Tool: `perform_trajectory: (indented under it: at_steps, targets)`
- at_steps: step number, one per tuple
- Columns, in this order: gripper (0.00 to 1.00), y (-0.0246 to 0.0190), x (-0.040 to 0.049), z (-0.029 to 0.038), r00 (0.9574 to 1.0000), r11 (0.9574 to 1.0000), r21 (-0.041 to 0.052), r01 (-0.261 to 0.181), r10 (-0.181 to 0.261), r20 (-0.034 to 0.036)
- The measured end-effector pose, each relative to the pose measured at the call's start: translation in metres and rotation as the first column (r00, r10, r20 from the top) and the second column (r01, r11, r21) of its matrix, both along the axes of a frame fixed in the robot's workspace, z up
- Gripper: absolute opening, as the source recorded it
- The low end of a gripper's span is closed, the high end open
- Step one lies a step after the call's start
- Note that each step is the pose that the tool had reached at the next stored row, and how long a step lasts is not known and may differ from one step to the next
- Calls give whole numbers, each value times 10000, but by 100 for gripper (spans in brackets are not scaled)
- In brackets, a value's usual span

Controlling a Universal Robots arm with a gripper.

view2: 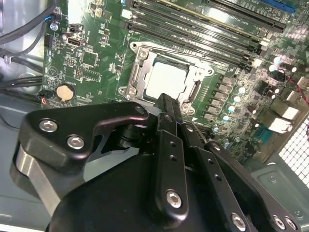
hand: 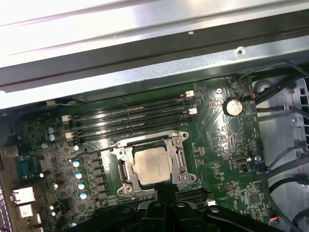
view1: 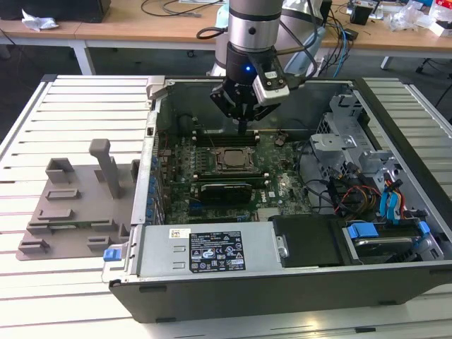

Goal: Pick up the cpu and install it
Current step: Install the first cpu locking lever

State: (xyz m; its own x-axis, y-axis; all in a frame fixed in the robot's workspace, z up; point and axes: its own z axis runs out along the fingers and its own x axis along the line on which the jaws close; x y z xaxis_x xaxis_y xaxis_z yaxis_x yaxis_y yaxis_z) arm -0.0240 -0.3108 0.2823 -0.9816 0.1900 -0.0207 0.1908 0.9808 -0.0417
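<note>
Lying in the socket (view2: 136, 72) — the cpu (view2: 169, 79) — close under the claw (view2: 166, 101).

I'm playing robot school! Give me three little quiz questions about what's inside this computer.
1. True or false: the cpu lies in its socket frame.
2. The end effector is nearest to: A) the grey plate outside the case, B) the cpu, C) the blue-tabbed drives.
3. Fill in: the coin battery sits on a ___ circuit board.
Key: 1 true; 2 B; 3 green.
</note>
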Motion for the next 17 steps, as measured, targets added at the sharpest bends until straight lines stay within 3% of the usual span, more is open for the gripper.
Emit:
perform_trajectory:
  at_steps: [8, 17]
  targets:
    - [11, 0, 0, 0, 9982, 9982, 0, -602, 602, 0]
    - [11, 0, 0, 0, 9899, 9899, 0, -1421, 1421, 0]
